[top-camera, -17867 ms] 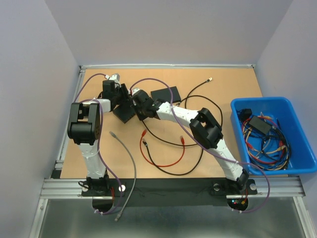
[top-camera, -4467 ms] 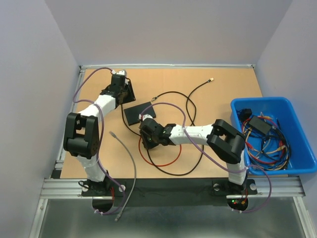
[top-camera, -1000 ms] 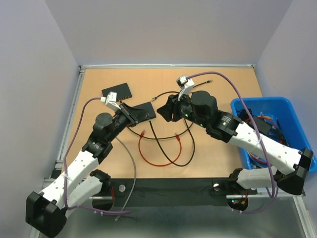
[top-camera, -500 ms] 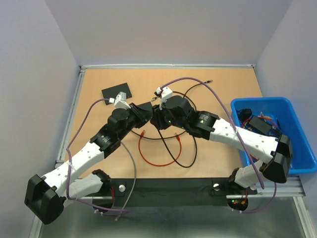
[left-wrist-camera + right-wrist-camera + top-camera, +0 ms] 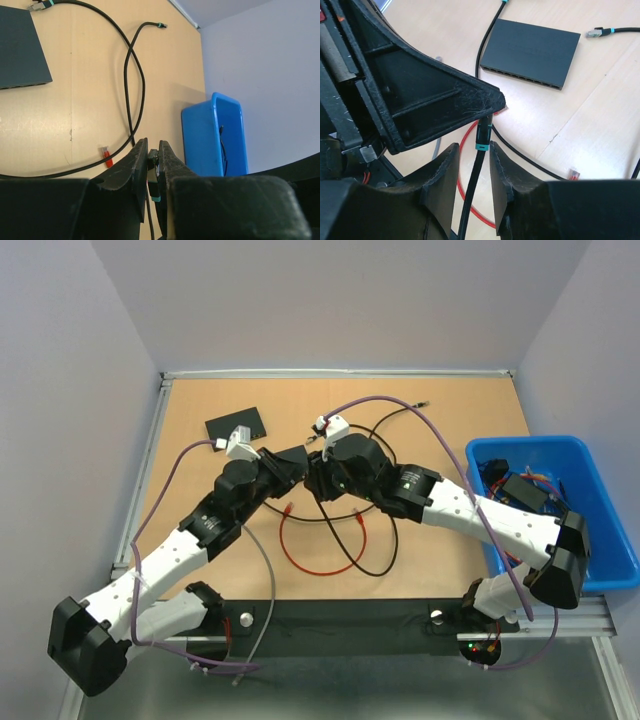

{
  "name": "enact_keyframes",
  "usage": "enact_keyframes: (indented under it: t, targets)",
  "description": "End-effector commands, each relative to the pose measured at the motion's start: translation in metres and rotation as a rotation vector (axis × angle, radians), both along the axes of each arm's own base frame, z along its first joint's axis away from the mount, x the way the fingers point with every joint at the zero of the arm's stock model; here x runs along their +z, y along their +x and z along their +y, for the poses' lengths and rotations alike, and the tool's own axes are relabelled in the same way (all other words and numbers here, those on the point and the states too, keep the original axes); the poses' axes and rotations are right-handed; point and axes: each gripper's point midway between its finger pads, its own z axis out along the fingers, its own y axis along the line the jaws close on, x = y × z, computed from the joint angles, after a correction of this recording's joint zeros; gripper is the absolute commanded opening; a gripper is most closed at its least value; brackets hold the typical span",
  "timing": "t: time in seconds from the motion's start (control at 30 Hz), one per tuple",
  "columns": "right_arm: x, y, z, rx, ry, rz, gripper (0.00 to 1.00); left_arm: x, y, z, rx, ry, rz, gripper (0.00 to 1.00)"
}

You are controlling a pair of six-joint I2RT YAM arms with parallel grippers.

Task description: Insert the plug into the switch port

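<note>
The right gripper [image 5: 474, 150] straddled the black cable [image 5: 470, 190] just below the plug [image 5: 482, 134], its jaws narrow but seemingly not yet pinching. The left gripper [image 5: 152, 150] clamped that plug tight, clear of the table [image 5: 600, 130]. This looked like a handover: next the right must close and the left let go. Beyond lay the switch [image 5: 530, 52]. Its ports were too small to read, and the plug's tip was hidden between the fingers.
</note>
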Motion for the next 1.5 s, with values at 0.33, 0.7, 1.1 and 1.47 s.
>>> enact_keyframes:
  t: [0.33,0.7,1.1,1.47]
  targets:
    - [0.003,0.006,0.007,-0.018,0.008,-0.013,0.37,0.042,-0.003,0.002,0.009,-0.080,-0.090,0.00]
    - [0.019,0.009,0.008,-0.047,0.059,-0.023,0.39,0.038,-0.004,0.002,0.004,-0.083,-0.087,0.00]
    - [0.034,0.010,0.012,-0.061,0.115,-0.028,0.39,0.033,-0.004,0.001,0.002,-0.077,-0.081,0.00]
    - [0.042,0.012,0.010,-0.077,0.144,-0.038,0.36,0.026,-0.004,0.000,-0.003,-0.071,-0.073,0.00]
